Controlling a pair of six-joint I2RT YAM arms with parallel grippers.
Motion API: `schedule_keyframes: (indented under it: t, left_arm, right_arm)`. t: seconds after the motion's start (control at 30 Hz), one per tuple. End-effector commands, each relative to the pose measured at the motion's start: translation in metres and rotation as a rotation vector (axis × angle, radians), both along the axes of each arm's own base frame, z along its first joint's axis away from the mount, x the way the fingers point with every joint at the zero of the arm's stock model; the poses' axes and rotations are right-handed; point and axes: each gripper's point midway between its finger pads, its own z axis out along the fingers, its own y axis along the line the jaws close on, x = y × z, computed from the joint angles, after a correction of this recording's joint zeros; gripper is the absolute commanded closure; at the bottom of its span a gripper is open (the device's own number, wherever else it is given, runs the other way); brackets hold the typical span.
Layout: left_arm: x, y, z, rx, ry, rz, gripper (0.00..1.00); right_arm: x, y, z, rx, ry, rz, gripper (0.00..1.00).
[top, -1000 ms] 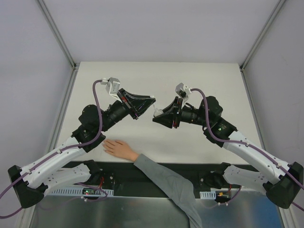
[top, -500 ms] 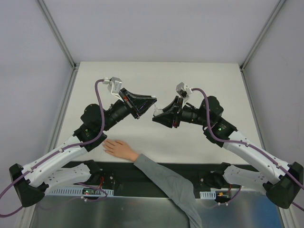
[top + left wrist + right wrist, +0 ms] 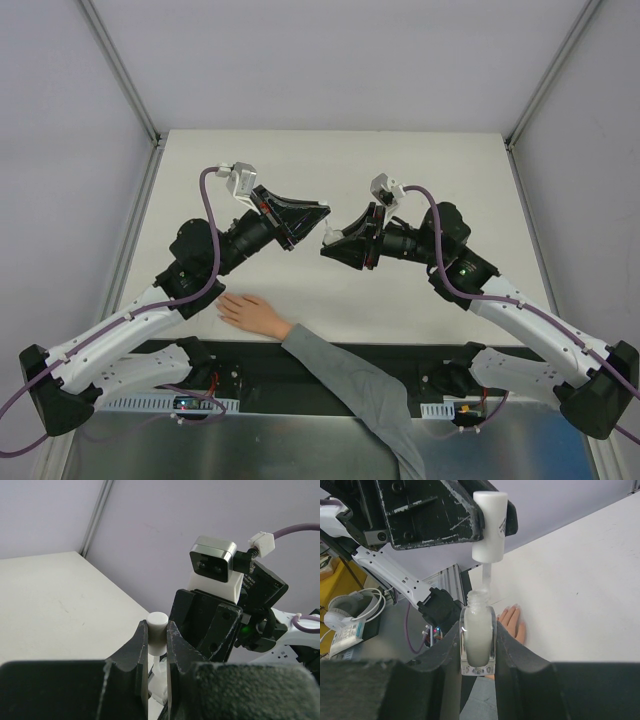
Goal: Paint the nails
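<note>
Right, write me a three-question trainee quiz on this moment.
1. Fill in: the left gripper pinches the bottle's ___.
2. True or false: the brush stem is touching the hand.
3. The bottle sits: A in the right gripper; B in the left gripper; C in the hand.
Key: 1 cap, raised above the neck; 2 false, the stem is at the bottle's neck; 3 A.
</note>
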Motion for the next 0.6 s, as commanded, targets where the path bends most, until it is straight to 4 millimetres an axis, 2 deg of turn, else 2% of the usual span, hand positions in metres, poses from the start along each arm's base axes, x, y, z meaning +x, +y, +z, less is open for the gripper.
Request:
schedule_keyframes:
  t: [0.0,0.4,0.57]
  left_arm:
    - [-0.011,0.006,0.036,-0.092,-0.063,-0.015,1.00]
    - [-0.016,0.011,0.046,-0.122,-0.083,-0.016,1.00]
    - [-0.016,0.008,0.043,-0.121,-0.074,-0.029,1.00]
  right_arm:
    - [-0.004,-0.001,0.022,0.067,-0.055,0.019,1.00]
    - [-0.003,0.000,0.021,0.067,-0.051,0.021,1.00]
    - [-0.004,0.001,0.024,0.070,-0.054,0.023,1.00]
